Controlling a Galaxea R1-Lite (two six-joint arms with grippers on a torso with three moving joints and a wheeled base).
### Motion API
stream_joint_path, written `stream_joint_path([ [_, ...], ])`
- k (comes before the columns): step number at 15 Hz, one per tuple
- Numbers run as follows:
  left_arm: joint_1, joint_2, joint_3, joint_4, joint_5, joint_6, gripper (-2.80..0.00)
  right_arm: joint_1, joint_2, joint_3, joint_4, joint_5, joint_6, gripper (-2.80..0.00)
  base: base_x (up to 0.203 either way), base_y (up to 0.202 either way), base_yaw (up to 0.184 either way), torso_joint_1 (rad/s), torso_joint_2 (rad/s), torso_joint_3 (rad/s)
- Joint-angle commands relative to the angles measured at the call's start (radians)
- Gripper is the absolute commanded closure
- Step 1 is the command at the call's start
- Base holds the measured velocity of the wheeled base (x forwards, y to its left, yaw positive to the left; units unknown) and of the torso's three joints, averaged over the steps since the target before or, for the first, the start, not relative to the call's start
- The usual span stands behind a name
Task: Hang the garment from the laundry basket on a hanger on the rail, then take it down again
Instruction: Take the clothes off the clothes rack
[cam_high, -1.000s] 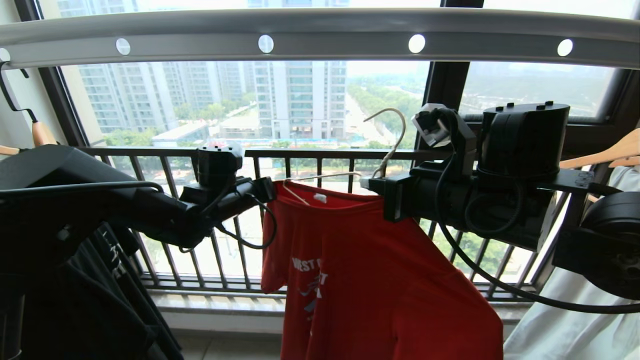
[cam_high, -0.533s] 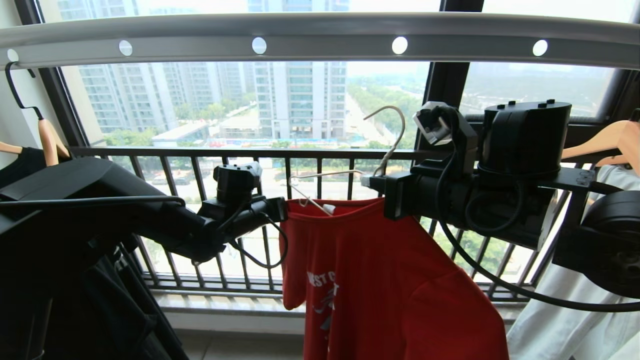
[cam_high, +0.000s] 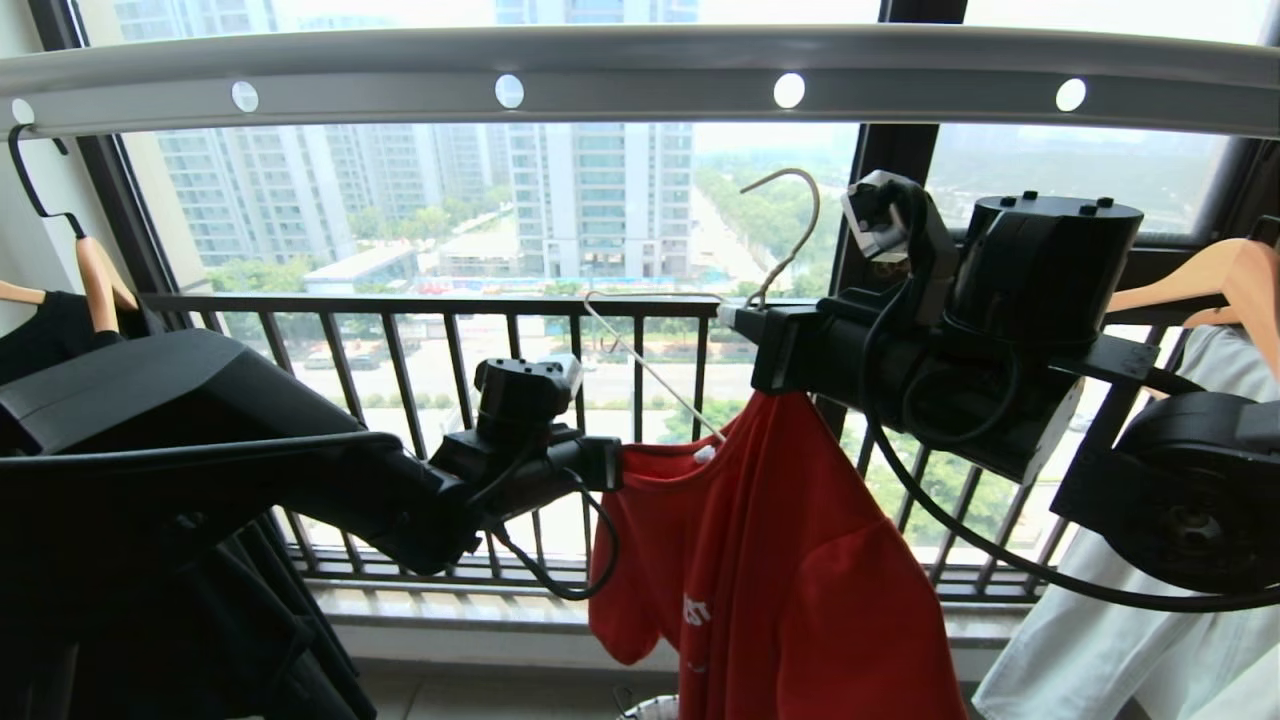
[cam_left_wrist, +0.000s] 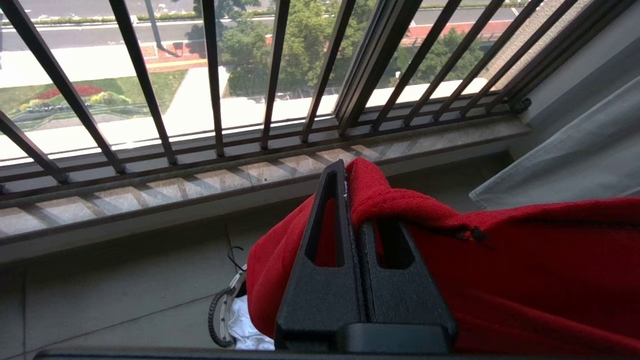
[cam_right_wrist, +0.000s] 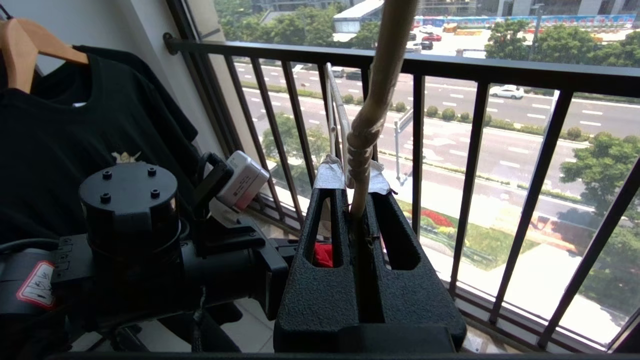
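The left end effector (cam_left_wrist: 345, 175) is clamped on the collar of the red garment (cam_high: 790, 560), which hangs below the grey rail (cam_high: 640, 70). At right, the right end effector (cam_right_wrist: 357, 200) pinches the twisted neck of the pale wire hanger (cam_high: 790, 230), its hook clear beneath the rail.

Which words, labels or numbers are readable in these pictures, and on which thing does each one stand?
"ST": seemingly the end of a white printed word on the red T-shirt; the rest is hidden in folds.
White neck label: too small to read.
Red and white sticker on a robot arm: blurred, unreadable.
Pale print on the black T-shirt: no legible letters.
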Motion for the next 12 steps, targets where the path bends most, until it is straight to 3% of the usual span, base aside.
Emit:
stream_joint_path([
  [1, -0.033, -0.089, 0.040, -0.004, -0.001, 0.000, 0.00, 0.000, 0.037, -0.005, -0.056, -0.037, 0.003, 0.00, 0.000, 0.000, 0.000, 0.000, 0.00, 0.000],
  [5, -0.110, -0.193, 0.110, -0.003, -0.003, 0.012, 0.00, 0.000, 0.039, -0.019, -0.142, -0.074, 0.023, 0.00, 0.000, 0.000, 0.000, 0.000, 0.00, 0.000],
  [6, -0.127, -0.223, 0.144, -0.002, -0.004, 0.040, 0.00, 0.000, 0.039, -0.019, -0.148, -0.074, 0.026, 0.00, 0.000, 0.000, 0.000, 0.000, 0.00, 0.000],
  [9, -0.135, -0.246, 0.231, 0.003, -0.041, 0.233, 0.00, -0.003, 0.039, -0.022, -0.148, -0.085, 0.026, 0.00, 0.000, 0.000, 0.000, 0.000, 0.00, 0.000],
  [12, -0.136, -0.254, 0.324, 0.003, -0.154, 0.347, 0.00, -0.015, 0.039, -0.026, -0.149, -0.091, 0.025, 0.00, 0.000, 0.000, 0.000, 0.000, 0.00, 0.000],
])
